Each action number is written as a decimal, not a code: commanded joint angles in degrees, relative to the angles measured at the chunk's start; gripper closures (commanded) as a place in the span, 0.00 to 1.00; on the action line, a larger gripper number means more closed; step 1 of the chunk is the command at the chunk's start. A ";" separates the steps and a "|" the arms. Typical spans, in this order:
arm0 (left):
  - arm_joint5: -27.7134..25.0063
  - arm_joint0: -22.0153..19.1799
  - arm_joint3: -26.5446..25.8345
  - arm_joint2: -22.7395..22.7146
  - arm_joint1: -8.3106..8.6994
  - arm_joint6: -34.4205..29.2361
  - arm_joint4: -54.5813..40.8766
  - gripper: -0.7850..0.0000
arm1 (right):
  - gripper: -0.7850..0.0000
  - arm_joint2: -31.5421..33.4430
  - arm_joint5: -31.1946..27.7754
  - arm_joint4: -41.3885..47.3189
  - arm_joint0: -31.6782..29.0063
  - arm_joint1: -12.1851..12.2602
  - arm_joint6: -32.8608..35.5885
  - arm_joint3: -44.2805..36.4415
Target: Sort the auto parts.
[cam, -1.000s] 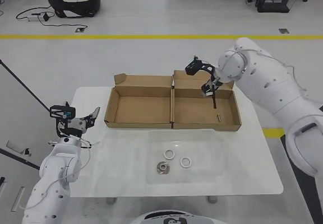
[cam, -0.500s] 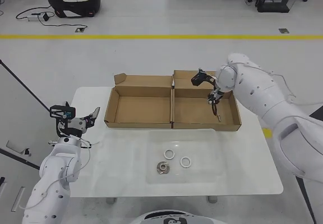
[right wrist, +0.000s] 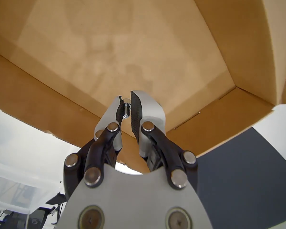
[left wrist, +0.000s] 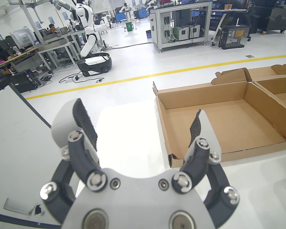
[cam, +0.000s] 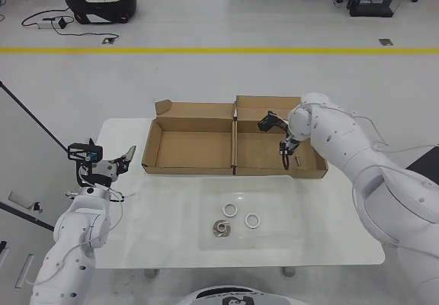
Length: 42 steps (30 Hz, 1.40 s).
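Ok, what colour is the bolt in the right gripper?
Silver; the bolt shows best in the right wrist view.

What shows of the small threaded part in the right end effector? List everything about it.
The threaded part is a small, silvery metal stud with fine threads along its shank. It sits near the tips of the right end effector, pinched between the dark ribbed pads, with its shank lying roughly along the fingers. Its far end is partly hidden by the pads, so it is unclear whether it has a head. It is held above the floor of a brown cardboard box, seemingly clear of it.
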 commanded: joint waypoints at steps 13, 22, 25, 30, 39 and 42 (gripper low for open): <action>0.00 0.00 0.00 0.00 0.00 0.00 0.00 0.00 | 1.00 -0.35 -0.91 -1.45 -0.84 -3.31 -1.82 5.49; 0.00 0.00 0.00 0.00 0.00 0.00 0.00 0.00 | 1.00 -0.30 -0.84 -2.63 -0.81 -5.05 -2.83 8.81; 0.00 0.00 0.00 0.00 0.00 0.00 0.00 0.00 | 1.00 -0.15 -0.93 -2.74 -0.91 -5.50 -2.91 9.91; 0.00 0.00 0.00 0.00 0.00 0.00 0.00 0.00 | 0.86 0.21 -1.32 -2.77 -1.01 -6.09 -3.27 11.44; 0.00 0.00 0.00 0.00 0.00 0.00 0.00 0.00 | 0.45 0.97 -2.04 -3.38 -0.41 -6.64 -4.91 12.64; 0.00 0.00 0.00 0.00 0.00 0.00 0.00 0.00 | 0.36 1.51 -2.38 -3.23 0.25 -6.63 -5.43 12.48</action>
